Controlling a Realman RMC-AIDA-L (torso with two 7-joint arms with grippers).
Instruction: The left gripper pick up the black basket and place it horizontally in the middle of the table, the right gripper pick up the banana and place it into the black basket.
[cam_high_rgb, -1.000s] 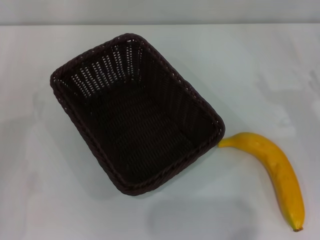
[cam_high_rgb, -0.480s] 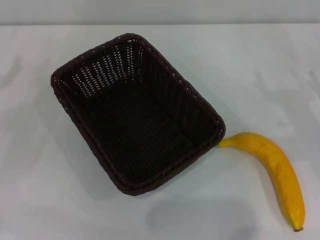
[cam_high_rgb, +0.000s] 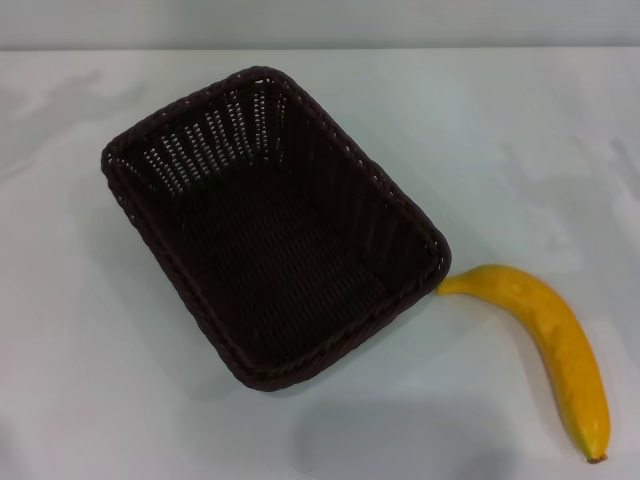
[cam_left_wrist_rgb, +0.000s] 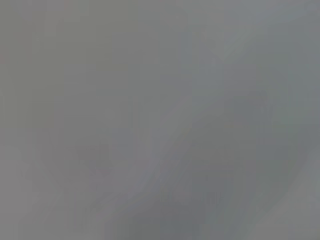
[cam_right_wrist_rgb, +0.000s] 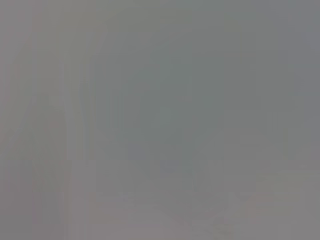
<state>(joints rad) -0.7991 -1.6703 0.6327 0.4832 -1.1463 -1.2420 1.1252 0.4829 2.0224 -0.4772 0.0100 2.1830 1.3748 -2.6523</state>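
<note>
The black basket (cam_high_rgb: 275, 230) sits empty on the white table (cam_high_rgb: 520, 150), left of centre in the head view, turned diagonally with its long side running from far left to near right. The yellow banana (cam_high_rgb: 550, 340) lies on the table at the near right, its stem end touching the basket's near right corner and its dark tip pointing toward the near edge. Neither gripper shows in any view. Both wrist views show only plain grey.
The table's far edge (cam_high_rgb: 320, 50) runs across the top of the head view, with a grey wall behind it. Faint shadows lie on the table at the far left, far right and near middle.
The basket and banana have not moved. Faint shadows on the table at the left and right have shifted a little.
</note>
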